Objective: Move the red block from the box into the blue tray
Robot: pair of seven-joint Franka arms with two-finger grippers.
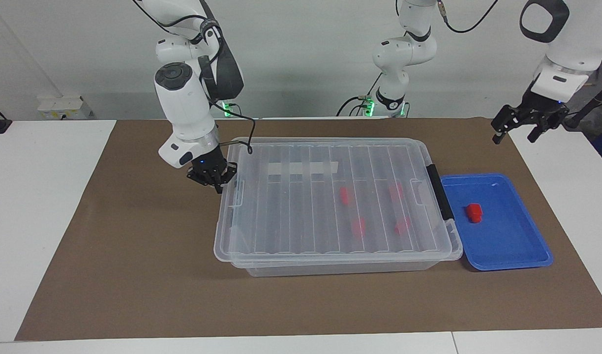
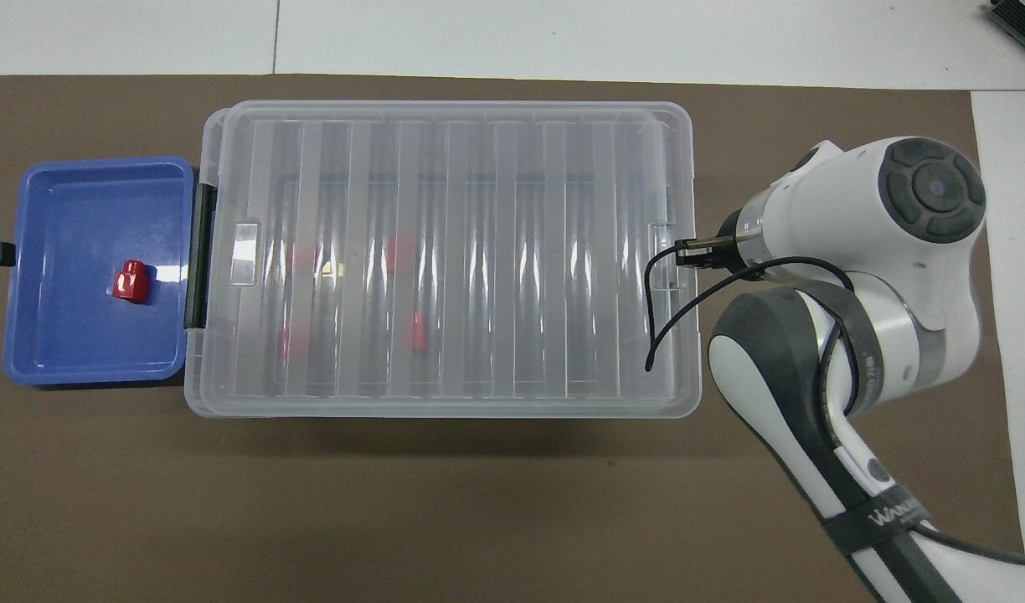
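White bench (image 1: 50, 206) covered by a brown mat (image 1: 134, 275), on which stands the box (image 1: 330, 265), a large clear bin closed over its full length by a ribbed clear lid (image 1: 301, 206) and bearing a whitish tape strip (image 1: 301, 168) and, at the end toward the left arm, a black latch (image 1: 439, 198). Four red blocks are dimly visible through the lid, inside the box, in the half toward the left arm's end. The blue tray (image 1: 507, 246) lies on the mat just beside the latch end of the box, its rim close against it. One red block (image 1: 474, 212) rests alone on the tray floor, upright, near the middle and apart from every rim. The right arm bends down over the mat at the other end of the box; the right pincer (image 1: 216, 183) is fully closed, its tips at the lid's end edge, by the lid's small handle tab (image 2: 665, 257). The left arm is raised well above the bench; the left pincer (image 1: 520, 132) hangs with its fingers spread wide and nothing between them, high above the tray.
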